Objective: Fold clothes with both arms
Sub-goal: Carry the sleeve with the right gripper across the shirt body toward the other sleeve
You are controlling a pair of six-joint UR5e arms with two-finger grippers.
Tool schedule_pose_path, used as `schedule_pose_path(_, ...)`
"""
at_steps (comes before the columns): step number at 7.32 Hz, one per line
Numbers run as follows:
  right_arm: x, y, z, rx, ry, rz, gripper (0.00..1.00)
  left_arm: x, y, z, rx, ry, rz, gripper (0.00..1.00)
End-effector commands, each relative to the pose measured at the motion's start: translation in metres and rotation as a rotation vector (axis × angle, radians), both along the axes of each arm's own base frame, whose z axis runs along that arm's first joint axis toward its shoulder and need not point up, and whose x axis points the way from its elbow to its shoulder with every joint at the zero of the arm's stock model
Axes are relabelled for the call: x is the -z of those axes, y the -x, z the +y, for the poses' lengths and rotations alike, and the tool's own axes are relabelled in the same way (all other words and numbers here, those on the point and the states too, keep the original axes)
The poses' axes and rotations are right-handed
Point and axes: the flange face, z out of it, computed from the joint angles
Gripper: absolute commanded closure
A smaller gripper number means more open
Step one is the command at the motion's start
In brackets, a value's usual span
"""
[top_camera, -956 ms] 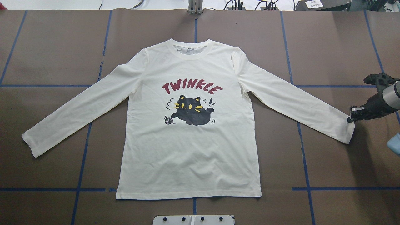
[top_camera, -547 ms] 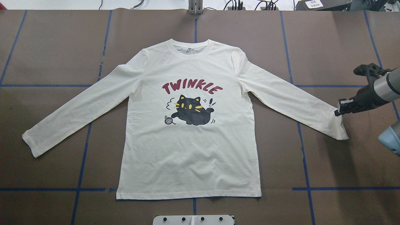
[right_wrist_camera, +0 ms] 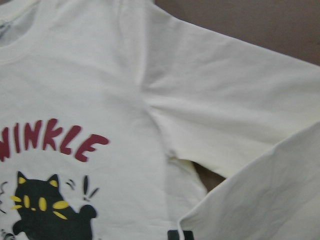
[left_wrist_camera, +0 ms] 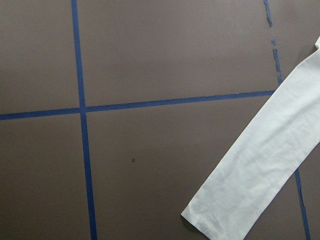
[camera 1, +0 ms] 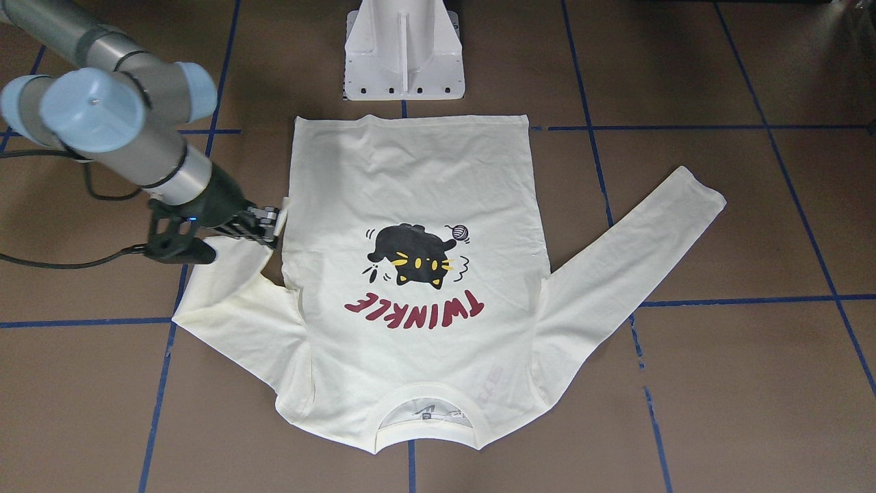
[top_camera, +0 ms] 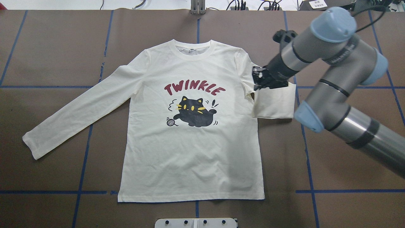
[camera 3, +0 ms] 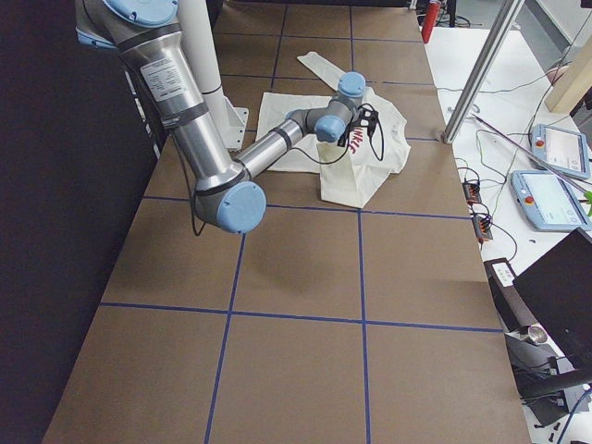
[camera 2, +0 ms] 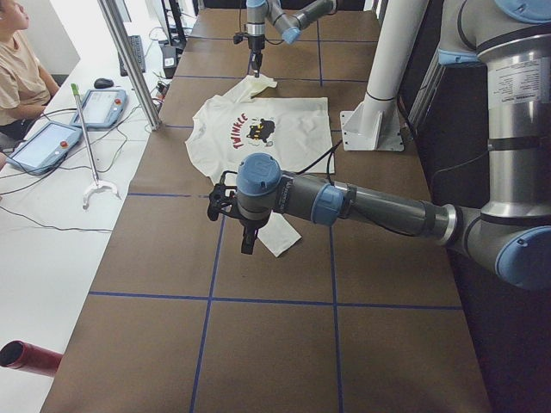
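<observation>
Firmly clamped with the right gripper (top_camera: 257, 78) on the cuff of one sleeve (top_camera: 273, 106), doubled back just beside the chest of the shirt (top_camera: 190, 152). Cannot tell the spread of the left gripper (camera 2: 248, 239), above the table (top_camera: 47, 47). Otherwise flat, cream-white, print up: black cat (top_camera: 194, 114), dark-red "TWINKLE" (top_camera: 194, 88).

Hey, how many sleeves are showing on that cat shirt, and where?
2. The left-side sleeve lies flat and straight on the table. The right-side sleeve is lifted and doubled back toward the shirt, its end pinched by the right gripper. Neither is hidden.
</observation>
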Motion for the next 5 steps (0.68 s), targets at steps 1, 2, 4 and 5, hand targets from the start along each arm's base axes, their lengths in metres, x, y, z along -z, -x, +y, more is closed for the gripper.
schedule_pose_path(1, 0.152, 0.147, 0.007, -0.11, -0.042, 0.004, 1.0, -0.002, -0.001, -0.001, -0.003, 0.003, 0.0, 0.0)
schedule_pose_path(2, 0.198, 0.208, 0.021, -0.146, -0.086, 0.004, 1.0, -0.002, -0.001, -0.001, -0.003, 0.002, 0.0, 0.0)
schedule_pose_path(4, 0.245, 0.295, 0.027, -0.208, -0.121, -0.034, 0.85, -0.001, -0.001, -0.001, -0.003, 0.0, 0.0, 0.0)
schedule_pose_path(5, 0.255, 0.311, 0.034, -0.237, -0.124, -0.021, 0.64, -0.001, -0.001, -0.001, -0.003, -0.001, 0.002, 0.0)
